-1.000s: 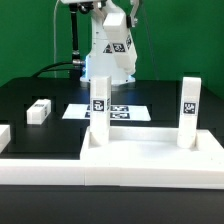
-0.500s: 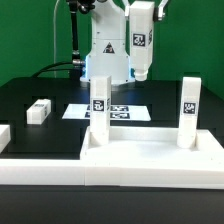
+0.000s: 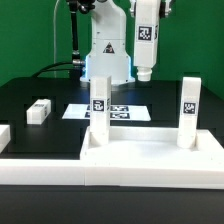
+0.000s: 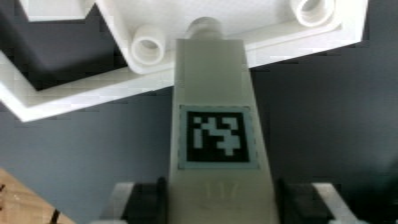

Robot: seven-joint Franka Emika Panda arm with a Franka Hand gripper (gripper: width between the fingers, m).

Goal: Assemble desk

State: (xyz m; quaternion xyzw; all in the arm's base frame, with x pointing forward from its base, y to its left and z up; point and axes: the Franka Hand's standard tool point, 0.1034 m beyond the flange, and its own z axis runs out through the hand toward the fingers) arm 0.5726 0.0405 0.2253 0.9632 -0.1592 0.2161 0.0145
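The desk panel [image 3: 150,158] lies at the front of the exterior view, rim up. Two white tagged legs stand upright on it, one at its left corner [image 3: 99,106] and one at its right corner [image 3: 190,110]. My gripper [image 3: 148,8] is high above the table, shut on a third leg [image 3: 147,45] that hangs down with its tag facing the camera. In the wrist view the held leg [image 4: 219,110] sits between my gripper's [image 4: 228,200] fingers and points at the panel [image 4: 89,75], which has round sockets [image 4: 151,44]. A fourth leg [image 3: 39,110] lies loose on the black table.
The marker board [image 3: 125,110] lies flat behind the left standing leg. A long white border rail [image 3: 40,167] runs along the front left, with a white block [image 3: 3,135] at the left edge. The robot base [image 3: 108,55] stands at the back.
My gripper has carried the held leg toward the exterior view's right and slightly upward, turning it upright. The panel, standing legs and loose leg have not moved.
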